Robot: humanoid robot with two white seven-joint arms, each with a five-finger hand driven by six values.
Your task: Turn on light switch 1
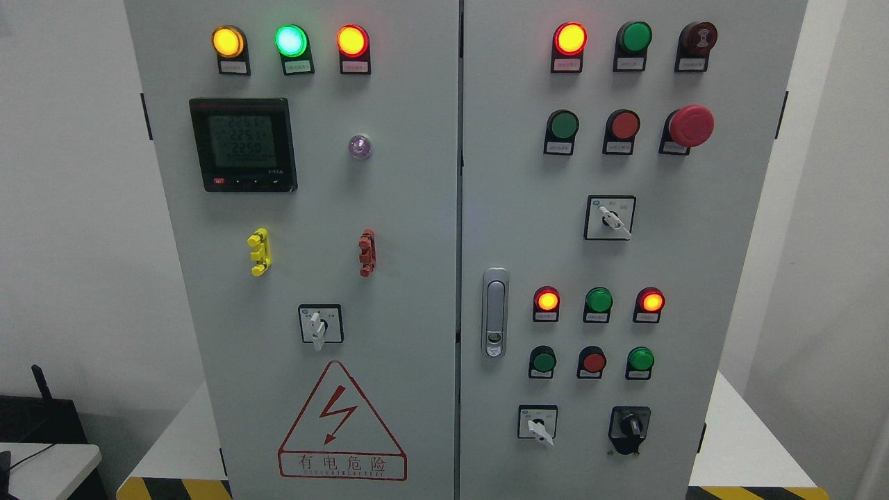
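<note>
A grey two-door electrical cabinet [417, 208] fills the head view. Its left door carries a white rotary switch [319, 325], lever pointing down. The right door has a rotary switch [611, 218] at mid height, another [538, 423] low down, and a black knob switch [629, 427] beside it. No label shows which one is switch 1. Green push buttons [562, 126] [543, 362] [640, 360] and red push buttons [624, 126] [593, 362] sit in rows. Neither hand nor arm shows anywhere.
Lit lamps: yellow [228, 42], green [291, 41], red [352, 41] on the left door, red [570, 38] [546, 300] [651, 301] on the right. A red emergency stop [690, 126], a digital meter [243, 144], a door handle [494, 312] and a warning triangle [340, 423] also show.
</note>
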